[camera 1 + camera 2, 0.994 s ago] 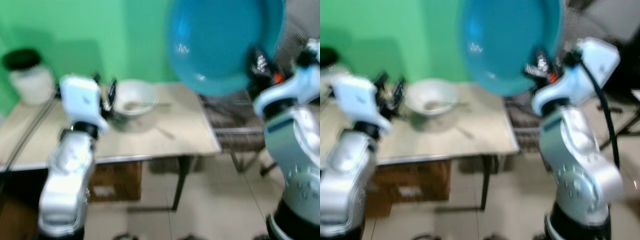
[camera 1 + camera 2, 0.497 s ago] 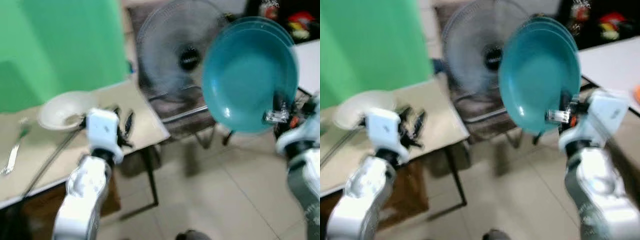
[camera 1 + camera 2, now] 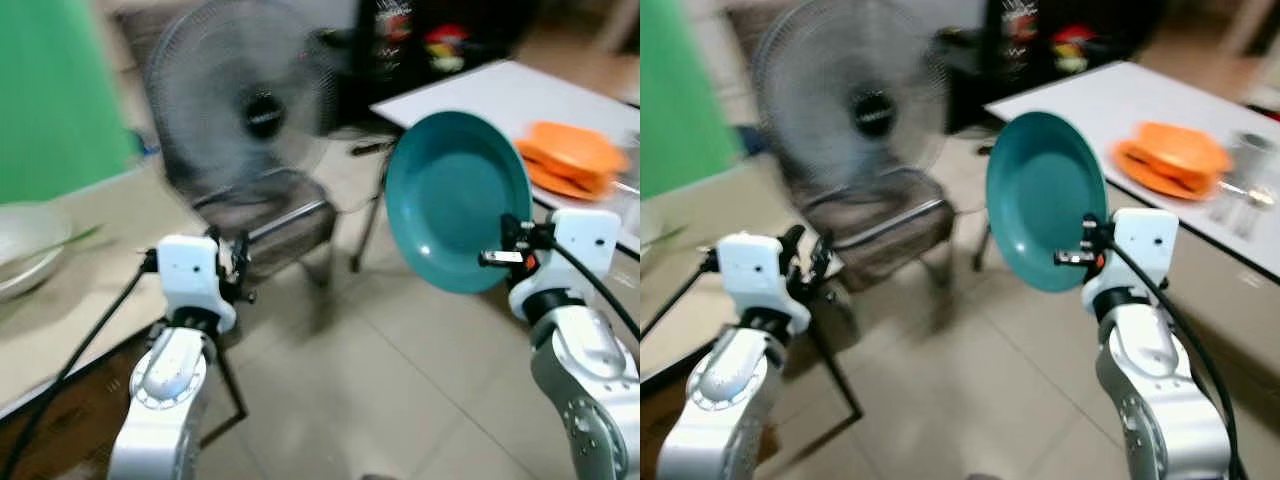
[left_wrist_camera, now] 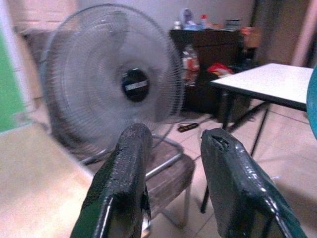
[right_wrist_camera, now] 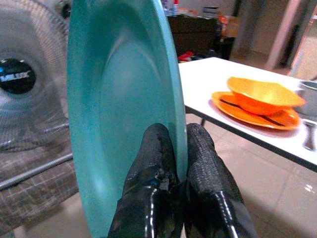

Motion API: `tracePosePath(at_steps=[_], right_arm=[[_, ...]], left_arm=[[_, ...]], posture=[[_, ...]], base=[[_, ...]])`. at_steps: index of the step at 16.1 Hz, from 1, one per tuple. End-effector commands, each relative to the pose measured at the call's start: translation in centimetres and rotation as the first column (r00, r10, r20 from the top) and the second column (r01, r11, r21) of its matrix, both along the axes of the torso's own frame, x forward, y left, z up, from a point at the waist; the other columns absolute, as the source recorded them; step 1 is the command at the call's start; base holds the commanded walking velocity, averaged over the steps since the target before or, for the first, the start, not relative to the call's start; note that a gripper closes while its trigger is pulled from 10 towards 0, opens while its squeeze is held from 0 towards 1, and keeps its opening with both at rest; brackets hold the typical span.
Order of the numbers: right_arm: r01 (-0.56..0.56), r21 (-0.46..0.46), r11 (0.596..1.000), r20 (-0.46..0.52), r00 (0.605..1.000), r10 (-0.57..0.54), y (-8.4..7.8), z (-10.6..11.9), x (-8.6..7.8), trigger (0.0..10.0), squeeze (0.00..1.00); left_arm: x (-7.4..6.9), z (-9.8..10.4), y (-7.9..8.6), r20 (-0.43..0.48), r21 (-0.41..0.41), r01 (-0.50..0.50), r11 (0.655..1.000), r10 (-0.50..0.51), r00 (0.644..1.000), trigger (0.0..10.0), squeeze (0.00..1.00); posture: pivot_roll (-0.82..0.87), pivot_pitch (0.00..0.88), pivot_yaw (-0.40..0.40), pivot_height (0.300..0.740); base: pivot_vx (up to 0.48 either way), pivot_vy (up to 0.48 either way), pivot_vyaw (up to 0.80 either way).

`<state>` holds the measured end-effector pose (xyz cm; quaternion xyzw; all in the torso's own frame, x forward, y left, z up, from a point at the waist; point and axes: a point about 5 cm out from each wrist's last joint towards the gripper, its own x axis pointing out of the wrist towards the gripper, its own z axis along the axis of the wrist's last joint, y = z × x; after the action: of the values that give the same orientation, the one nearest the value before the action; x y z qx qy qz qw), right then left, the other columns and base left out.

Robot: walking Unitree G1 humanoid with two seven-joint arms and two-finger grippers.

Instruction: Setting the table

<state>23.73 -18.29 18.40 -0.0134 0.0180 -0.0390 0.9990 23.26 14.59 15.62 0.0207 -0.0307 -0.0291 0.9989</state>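
The right pincer [image 5: 173, 173] is clamped on the rim of a teal plate [image 3: 455, 200], holding it upright in the air near a white tabletop [image 3: 500, 90] that carries orange dishes [image 3: 570, 158]. The left pincer [image 4: 171, 163] hangs with fingers apart, facing a standing fan [image 3: 240, 100].

Right gripper [image 5: 177, 163] pinched closed, left gripper [image 4: 171, 163] parted.
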Motion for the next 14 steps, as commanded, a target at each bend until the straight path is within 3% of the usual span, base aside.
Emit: tracePosePath(at_steps=[1, 5, 9, 12, 14], right_arm=[[-0.037, 0.010, 0.999, 0.058, 0.998, 0.037, 0.5, 1.1, -0.1, 10.0, 0.00], [-0.103, 0.022, 0.994, 0.063, 0.993, 0.102, 1.4, 1.0, -0.3, 10.0, 0.00], [-0.130, 0.000, 0.991, 0.050, 0.990, 0.130, 1.7, 1.0, -0.3, 10.0, 0.00], [-0.151, -0.036, 0.988, 0.035, 0.988, 0.153, 2.0, 1.0, -0.5, 10.0, 0.00], [-0.162, -0.028, 0.986, 0.026, 0.986, 0.162, 2.1, 1.0, -0.5, 10.0, 0.00]], left_arm=[[0.0, 0.1, 0.2, 0.004, -0.002, -0.016, 1.000, 0.016, 1.000, 10.0, 0.00], [0.4, 0.6, -0.1, 0.021, 0.021, 0.016, 1.000, -0.017, 1.000, 10.0, 0.00], [0.6, 0.7, -0.4, 0.022, 0.036, 0.042, 0.998, -0.043, 0.999, 10.0, 0.00], [1.0, 0.7, -0.3, 0.011, 0.035, 0.014, 0.999, -0.014, 1.000, 10.0, 0.00], [1.0, 0.7, -0.5, 0.021, 0.012, 0.052, 0.999, -0.052, 0.998, 10.0, 0.00]], posture=[[-0.04, 0.000, -0.037, 0.740], [-0.03, 0.000, -0.016, 0.740], [-0.03, 0.000, -0.011, 0.740], [-0.04, 0.000, -0.006, 0.740], [-0.05, 0.000, -0.008, 0.740]], base=[[0.000, 0.000, -0.80], [0.000, -0.255, -0.75], [0.000, -0.344, 0.00], [0.000, 0.000, 0.00], [0.000, 0.000, 0.00]])
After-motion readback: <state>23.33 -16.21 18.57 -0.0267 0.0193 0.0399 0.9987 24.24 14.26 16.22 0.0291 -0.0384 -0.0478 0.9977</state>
